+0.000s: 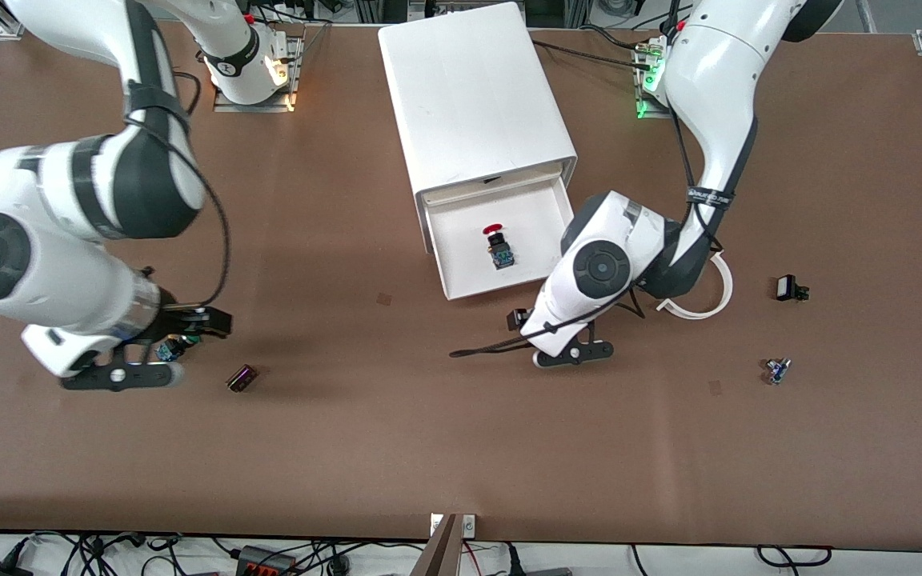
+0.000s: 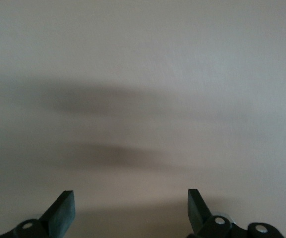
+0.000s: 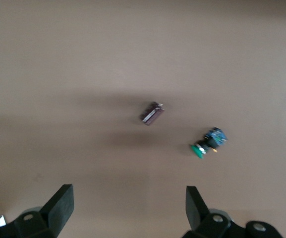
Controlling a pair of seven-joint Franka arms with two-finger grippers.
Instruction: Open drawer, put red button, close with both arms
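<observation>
The brown desk [image 1: 461,448] carries everything, with the two arms' bases at its upper edge in the front view. The white cabinet [image 1: 473,88] stands between those bases. Its drawer [image 1: 461,240] is pulled out toward the front camera, and the red button [image 1: 499,246] lies on the drawer's white floor, red cap pointing toward the cabinet, body toward the camera.

The left arm reaches down beside the drawer, toward its own end of the desk. The left end effector [image 1: 557,352] hangs over bare desk just past the drawer's front corner, close to the red button but outside the drawer and apart from it. In the left wrist view its fingers [image 2: 63,210] stand wide apart with only plain desk surface between them.

The right arm is held high over its own end of the desk. The right end effector [image 1: 121,372] is well apart from the drawer and the red button. Its fingers [image 3: 61,203] are spread and hold nothing. A green-capped button [image 3: 207,144] lies on the desk below it, and a small dark chip [image 1: 242,378] rests just beside that.

Toward the left arm's end lie a white curved strip [image 1: 705,300], a small black-and-white part [image 1: 789,288] and a tiny blue part [image 1: 777,370]. Cables run along the floor under the desk's near edge.
</observation>
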